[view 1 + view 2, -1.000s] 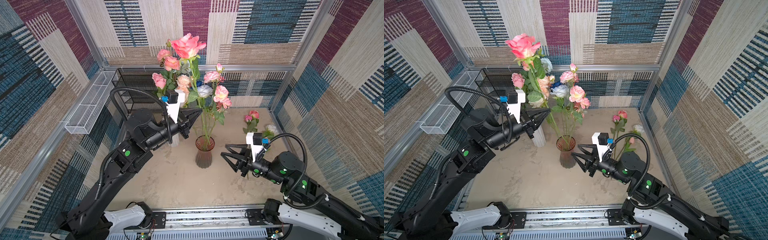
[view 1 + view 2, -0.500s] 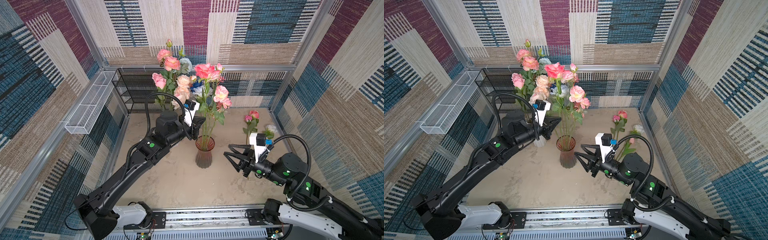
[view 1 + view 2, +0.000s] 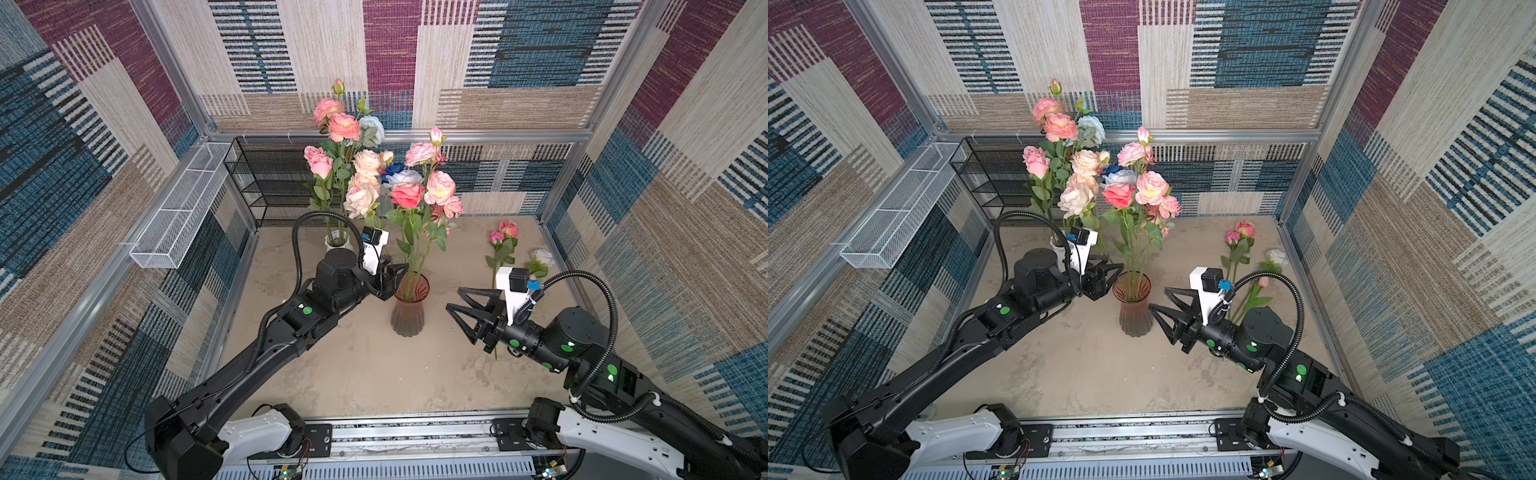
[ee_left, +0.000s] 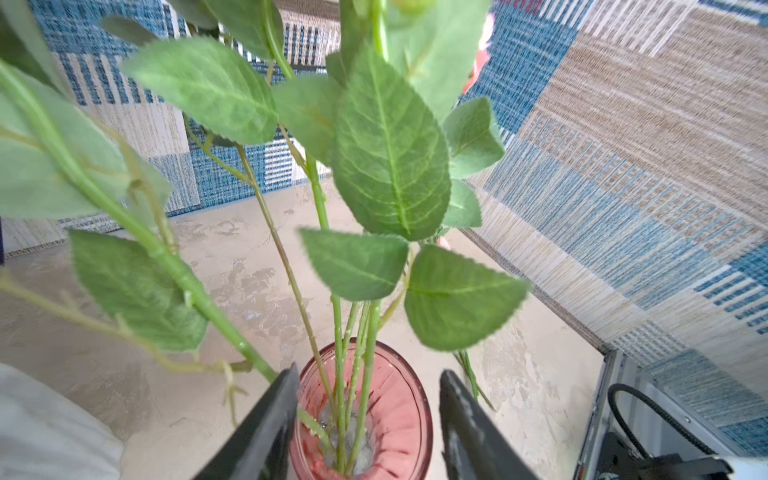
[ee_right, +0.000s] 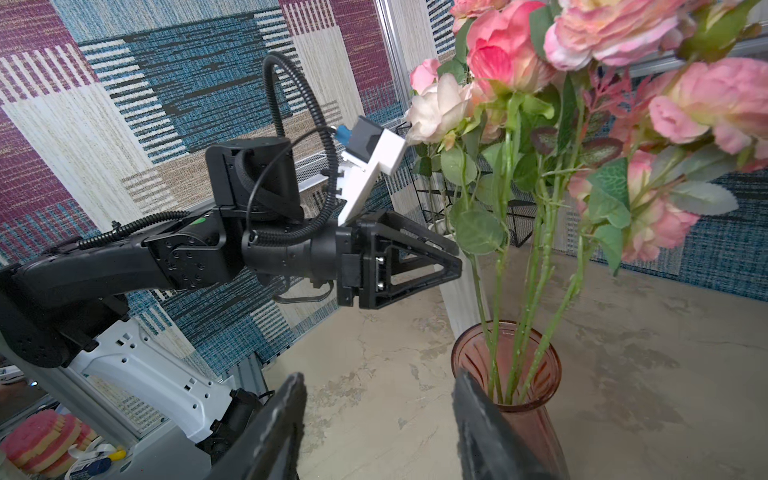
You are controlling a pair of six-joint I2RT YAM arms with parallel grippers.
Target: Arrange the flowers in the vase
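Left gripper [image 3: 398,280], jaws apart at the pink glass vase [image 3: 408,320] rim, rose stems [image 4: 338,332] standing inside. Back straight out, I'd say, clear of those leaves [image 4: 390,141]! Right gripper [image 3: 453,300] hovers beside the vase, jaws apart, empty; loose roses [image 3: 503,241] lie beyond.

Left end effector [image 3: 397,278] lower, jaws apart; pink rose [image 3: 408,195] down in vase [image 3: 409,320].

We see bare sandy desk [image 3: 374,374] open before the ribbed pink glass vase [image 3: 408,316]; leafy green rose stems [image 3: 415,249] crowd above its mouth, the left hand [image 3: 399,280] beside its rim.
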